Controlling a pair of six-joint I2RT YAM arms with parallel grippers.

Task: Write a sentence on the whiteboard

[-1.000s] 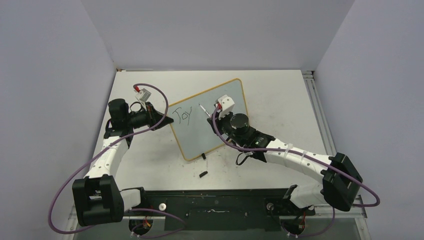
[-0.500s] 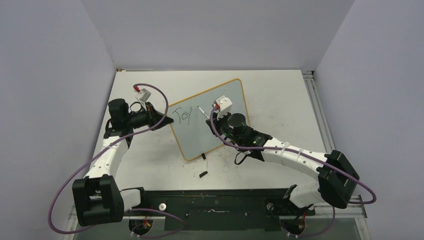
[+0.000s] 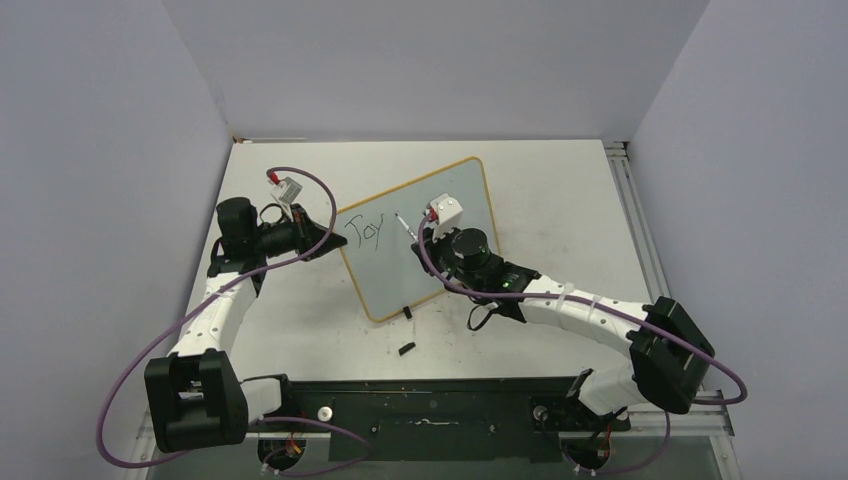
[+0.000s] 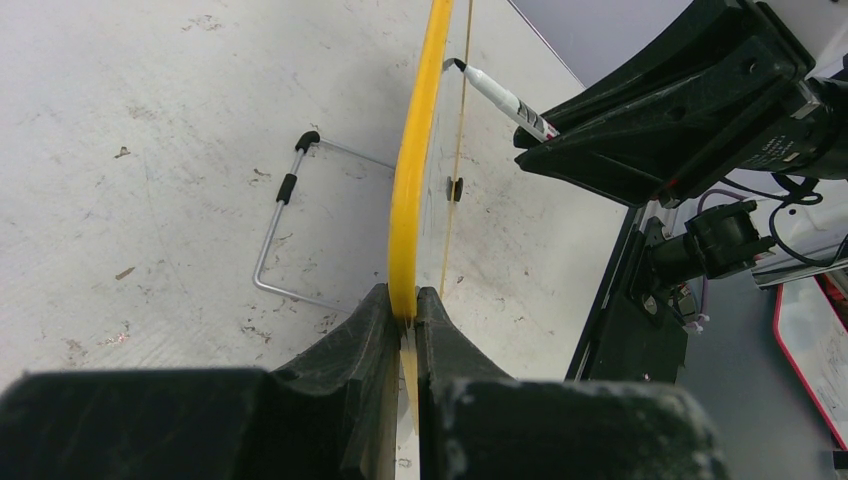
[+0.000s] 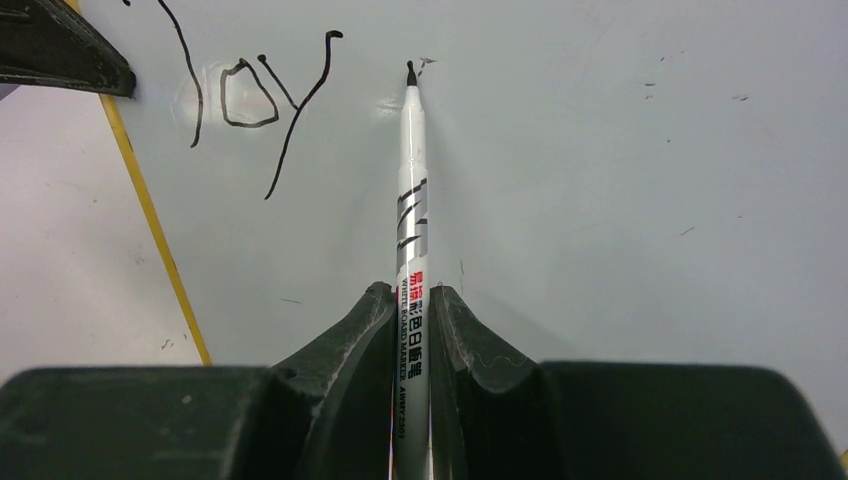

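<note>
You are early in the sentence [image 5: 250, 95]: only the word "Joy" is written. It sits on the whiteboard [image 3: 400, 275], which is propped at a slant near the middle of the table [image 3: 560, 190], writing face toward your right arm. Your left gripper [image 4: 407, 300] is pressed together on the board's yellow left edge, steadying it. Your right gripper [image 5: 410, 305] pinches a marker [image 5: 411, 190] by its barrel. The tip is at the surface just right of the "y", beside a tiny mark; actual contact is not certain. For the next word, leave a clear gap after "Joy". Press lightly so the propped board does not rock in the left grip, and make short, slow strokes along the same baseline. The bare area to the right looks enough for another word or two before a second line.
</note>
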